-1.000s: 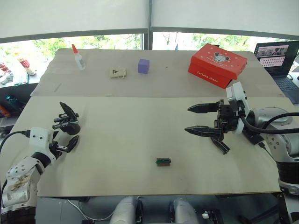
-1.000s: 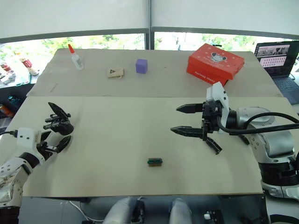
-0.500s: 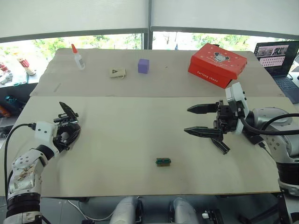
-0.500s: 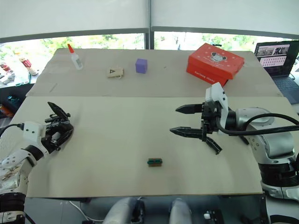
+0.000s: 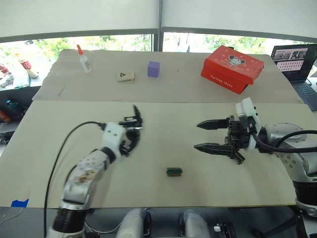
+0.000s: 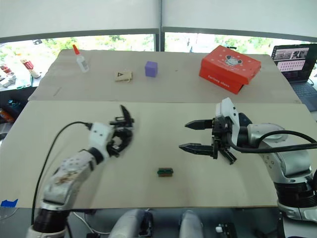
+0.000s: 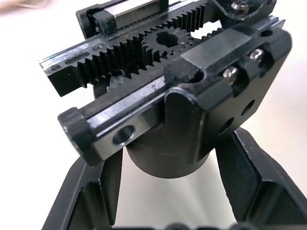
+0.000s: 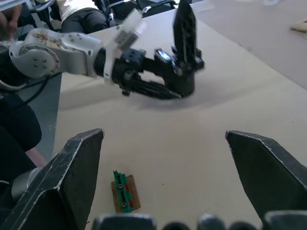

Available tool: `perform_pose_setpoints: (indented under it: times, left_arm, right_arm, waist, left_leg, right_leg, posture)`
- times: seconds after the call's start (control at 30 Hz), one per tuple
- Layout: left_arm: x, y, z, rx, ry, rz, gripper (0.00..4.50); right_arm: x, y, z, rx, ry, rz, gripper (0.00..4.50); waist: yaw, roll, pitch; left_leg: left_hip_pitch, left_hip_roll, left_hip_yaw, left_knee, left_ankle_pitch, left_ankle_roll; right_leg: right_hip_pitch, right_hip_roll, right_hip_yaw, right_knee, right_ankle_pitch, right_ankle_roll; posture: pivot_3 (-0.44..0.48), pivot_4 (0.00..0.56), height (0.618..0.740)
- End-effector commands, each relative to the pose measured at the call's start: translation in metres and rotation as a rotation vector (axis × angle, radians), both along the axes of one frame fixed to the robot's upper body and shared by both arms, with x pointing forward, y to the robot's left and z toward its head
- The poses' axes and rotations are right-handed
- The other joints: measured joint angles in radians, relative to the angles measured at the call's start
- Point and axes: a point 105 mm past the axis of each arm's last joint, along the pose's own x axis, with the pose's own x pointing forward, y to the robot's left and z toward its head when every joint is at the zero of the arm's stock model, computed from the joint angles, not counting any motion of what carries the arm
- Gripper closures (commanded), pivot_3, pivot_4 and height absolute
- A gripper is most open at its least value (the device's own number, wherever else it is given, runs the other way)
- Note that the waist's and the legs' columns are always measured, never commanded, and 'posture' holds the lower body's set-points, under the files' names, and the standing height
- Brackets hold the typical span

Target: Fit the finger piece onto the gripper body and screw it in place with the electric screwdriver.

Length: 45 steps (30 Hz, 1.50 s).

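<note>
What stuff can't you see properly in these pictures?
Gripper body: the left wrist view's top edge cuts off its upper part.
Laptop: cut by the head view's right edge.
Green-and-black block: too small in the head view to tell its parts.
Card: print too small to read.

A lab or office: board-topped tables by windows, with a laptop.
</note>
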Motion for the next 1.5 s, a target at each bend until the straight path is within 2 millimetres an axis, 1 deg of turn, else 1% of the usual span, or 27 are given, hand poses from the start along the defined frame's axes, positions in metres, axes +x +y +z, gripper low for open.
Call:
perform_pose_setpoints:
  times: [0.03, 0.1, 0.2, 0.27, 0.3, 0.33, 0.37, 0.4, 0.47, 0.57, 0.6, 0.67, 0.73, 0.83, 0.93, 1.07, 1.13, 1.17, 1.23, 1.3, 1.33, 1.4, 1.47, 1.5]
  left_arm:
    - [0.010, -0.025, 0.020, 0.021, -0.092, -0.049, 2.21]
    - [0.016, -0.033, 0.017, 0.023, -0.087, -0.060, 2.21]
    - [0.023, -0.034, 0.010, 0.027, -0.075, -0.065, 2.21]
    - [0.023, -0.031, 0.009, 0.029, -0.071, -0.084, 1.14]
    - [0.022, -0.026, 0.007, 0.054, -0.070, -0.108, 0.78]
    - [0.020, -0.020, 0.005, 0.087, -0.065, -0.149, 0.26]
    - [0.017, -0.013, 0.003, 0.106, -0.047, -0.197, 0.07]
    - [0.015, -0.004, 0.004, 0.105, -0.032, -0.255, 0.07]
    - [0.010, 0.007, 0.008, 0.096, -0.010, -0.379, 0.07]
    - [0.005, 0.012, 0.008, 0.123, -0.018, -0.570, 0.07]
    - [0.007, 0.013, 0.006, 0.133, -0.017, -0.601, 0.07]
    - [0.017, 0.015, 0.001, 0.187, -0.034, -0.623, 0.07]
    - [0.024, 0.013, -0.001, 0.192, -0.055, -0.650, 0.07]
    - [0.033, 0.010, 0.004, 0.142, -0.078, -0.667, 0.07]
    - [0.041, 0.000, 0.009, 0.108, -0.067, -0.705, 0.07]
    - [0.053, -0.007, 0.008, 0.113, -0.055, -0.708, 0.07]
    - [0.059, -0.011, 0.011, 0.108, -0.084, -0.698, 0.07]
    - [0.060, -0.013, 0.014, 0.084, -0.098, -0.697, 0.29]
    - [0.059, -0.013, 0.013, 0.060, -0.091, -0.703, 0.91]
    - [0.053, -0.013, 0.007, 0.062, -0.083, -0.721, 1.84]
    - [0.051, -0.013, 0.006, 0.055, -0.088, -0.718, 2.21]
    - [0.053, -0.013, 0.010, 0.016, -0.116, -0.676, 2.22]
    - [0.057, -0.015, 0.015, -0.037, -0.143, -0.593, 2.22]
    - [0.058, -0.016, 0.016, -0.035, -0.167, -0.548, 2.22]
  right_arm:
    - [-0.003, 0.001, 0.011, 0.011, -0.044, 0.005, 0.00]
    - [-0.001, 0.002, 0.011, 0.012, -0.048, 0.002, 0.00]
    - [0.000, 0.003, 0.010, 0.014, -0.056, -0.004, 0.00]
    - [0.000, 0.004, 0.010, 0.014, -0.061, -0.006, 0.00]
    - [0.000, 0.005, 0.009, 0.011, -0.066, -0.006, 0.00]
    - [-0.001, 0.005, 0.009, 0.007, -0.071, -0.005, 0.00]
    - [-0.001, 0.004, 0.010, 0.005, -0.073, -0.005, 0.00]
    - [-0.002, 0.003, 0.010, 0.002, -0.074, -0.005, 0.00]
    - [-0.002, 0.001, 0.011, -0.003, -0.074, -0.008, 0.00]
    - [-0.001, -0.003, 0.011, -0.015, -0.076, -0.017, 0.00]
    - [-0.001, -0.003, 0.012, -0.015, -0.077, -0.019, 0.00]
    - [0.000, -0.003, 0.013, -0.015, -0.081, -0.021, 0.00]
    - [-0.002, -0.002, 0.014, -0.019, -0.084, -0.020, 0.00]
    - [-0.005, -0.001, 0.015, -0.028, -0.084, -0.020, 0.00]
    - [-0.010, -0.007, 0.015, -0.048, -0.071, -0.027, 0.00]
    - [-0.011, -0.009, 0.015, -0.056, -0.074, -0.035, 0.00]
    - [-0.009, -0.008, 0.018, -0.045, -0.085, -0.048, 0.00]
    - [-0.009, -0.008, 0.018, -0.042, -0.087, -0.050, 0.00]
    - [-0.010, -0.007, 0.017, -0.040, -0.087, -0.051, 0.00]
    - [-0.011, -0.005, 0.016, -0.032, -0.088, -0.054, 0.00]
    - [-0.011, -0.004, 0.015, -0.028, -0.089, -0.055, 0.00]
    - [-0.012, -0.003, 0.015, -0.021, -0.086, -0.057, 0.00]
    - [-0.013, -0.001, 0.013, -0.017, -0.082, -0.058, 0.00]
    - [-0.014, 0.000, 0.011, -0.015, -0.079, -0.057, 0.00]
  waist:
    - [0.002, 0.000, 0.000]
    - [0.002, 0.000, 0.000]
    - [0.000, 0.000, 0.000]
    - [-0.001, 0.000, 0.000]
    - [-0.001, 0.000, 0.000]
    - [-0.002, 0.000, 0.000]
    - [-0.003, 0.000, 0.000]
    - [-0.005, 0.000, 0.000]
    - [-0.007, 0.000, 0.000]
    - [0.000, 0.001, 0.000]
    - [0.003, 0.001, 0.000]
    - [0.008, 0.001, 0.000]
    - [0.007, 0.001, 0.000]
    - [0.004, 0.001, 0.000]
    - [0.006, 0.000, 0.000]
    - [0.004, 0.000, 0.000]
    - [0.002, 0.000, 0.000]
    - [0.001, 0.000, 0.000]
    - [-0.001, 0.000, 0.000]
    - [-0.003, 0.000, 0.000]
    - [-0.005, 0.000, 0.000]
    - [-0.007, 0.000, 0.000]
    - [-0.006, 0.000, 0.000]
    - [-0.005, 0.000, 0.000]
  left_leg:
    - [0.000, 0.000, 0.000, 0.000, 0.000, 0.000]
    - [0.000, 0.000, 0.000, 0.000, 0.000, 0.000]
    - [0.000, 0.000, 0.000, 0.000, 0.000, 0.000]
    - [0.000, 0.000, 0.000, 0.000, 0.000, 0.000]
    - [0.000, 0.000, 0.000, 0.000, 0.000, 0.000]
    - [0.000, 0.000, 0.000, 0.000, 0.000, 0.000]
    - [0.000, 0.000, 0.000, 0.000, 0.000, 0.000]
    - [0.000, 0.000, 0.000, 0.000, 0.000, 0.000]
    - [0.001, 0.001, 0.000, 0.000, 0.000, 0.000]
    - [0.001, 0.000, 0.000, 0.001, 0.000, 0.000]
    - [0.001, 0.000, 0.000, 0.001, 0.000, 0.000]
    - [0.000, -0.001, 0.000, 0.002, 0.000, 0.000]
    - [0.000, -0.001, 0.000, 0.002, 0.000, 0.000]
    - [-0.001, -0.001, 0.000, 0.002, 0.001, 0.000]
    - [-0.002, -0.001, 0.000, 0.002, 0.001, 0.000]
    - [-0.003, -0.001, -0.001, 0.004, 0.001, 0.001]
    - [-0.003, -0.001, 0.000, 0.004, 0.001, 0.001]
    - [-0.003, -0.001, -0.001, 0.004, 0.001, 0.001]
    - [-0.003, -0.001, -0.001, 0.004, 0.001, 0.001]
    - [-0.004, -0.001, -0.001, 0.004, 0.001, 0.001]
    - [-0.004, -0.001, -0.001, 0.004, 0.001, 0.001]
    - [-0.004, -0.001, -0.001, 0.004, 0.001, 0.001]
    - [-0.004, -0.001, -0.002, 0.004, 0.001, 0.001]
    - [-0.004, -0.001, -0.002, 0.004, 0.001, 0.001]
  right_leg:
    - [0.000, 0.000, 0.000, 0.000, 0.000, 0.000]
    - [0.000, 0.000, 0.000, 0.000, 0.000, 0.000]
    - [0.000, 0.000, 0.000, 0.000, 0.000, 0.000]
    - [0.000, 0.000, 0.000, 0.000, 0.000, 0.000]
    - [0.000, 0.000, 0.000, 0.000, 0.000, 0.000]
    - [0.000, 0.000, 0.000, 0.000, 0.000, 0.000]
    - [0.000, 0.000, 0.000, 0.000, 0.000, 0.000]
    - [0.000, 0.000, 0.000, 0.000, 0.000, 0.000]
    - [-0.001, 0.000, 0.000, 0.000, 0.000, 0.000]
    - [-0.001, 0.000, 0.000, -0.001, 0.000, 0.000]
    - [0.000, 0.000, -0.001, -0.002, 0.000, 0.000]
    - [0.000, 0.000, -0.001, -0.002, 0.000, 0.000]
    - [0.000, 0.000, -0.001, -0.002, 0.000, 0.000]
    - [-0.001, 0.000, -0.002, 0.000, 0.000, 0.000]
    - [-0.001, 0.000, -0.003, 0.000, 0.000, 0.000]
    - [-0.001, 0.000, -0.004, 0.000, 0.000, 0.001]
    - [-0.001, 0.000, -0.004, 0.000, 0.000, 0.001]
    - [-0.001, 0.000, -0.004, 0.001, 0.000, 0.001]
    - [-0.001, 0.000, -0.004, 0.001, 0.000, 0.001]
    - [-0.001, 0.000, -0.004, 0.001, 0.000, 0.001]
    - [-0.001, 0.000, -0.004, 0.001, 0.000, 0.001]
    - [-0.001, 0.000, -0.005, 0.001, 0.000, 0.001]
    - [-0.001, 0.000, -0.005, 0.001, 0.000, 0.001]
    - [-0.001, 0.000, -0.005, 0.001, 0.000, 0.001]
  posture:
    - [0.000, 0.150, 0.740]
    - [0.000, 0.150, 0.740]
    - [0.000, 0.150, 0.740]
    - [0.000, 0.150, 0.740]
    - [0.000, 0.150, 0.740]
    - [0.000, 0.150, 0.740]
    - [0.000, 0.150, 0.740]
    - [0.000, 0.150, 0.740]
    - [0.000, 0.150, 0.740]
    - [0.000, 0.150, 0.740]
    - [0.000, 0.150, 0.740]
    - [0.000, 0.150, 0.740]
    - [0.000, 0.150, 0.740]
    - [0.000, 0.150, 0.740]
    - [0.000, 0.150, 0.740]
    - [0.000, 0.150, 0.740]
    - [0.000, 0.150, 0.740]
    - [0.000, 0.150, 0.740]
    - [0.000, 0.150, 0.740]
    - [0.000, 0.150, 0.740]
    - [0.000, 0.150, 0.740]
    - [0.000, 0.150, 0.740]
    - [0.000, 0.150, 0.740]
    - [0.000, 0.150, 0.740]
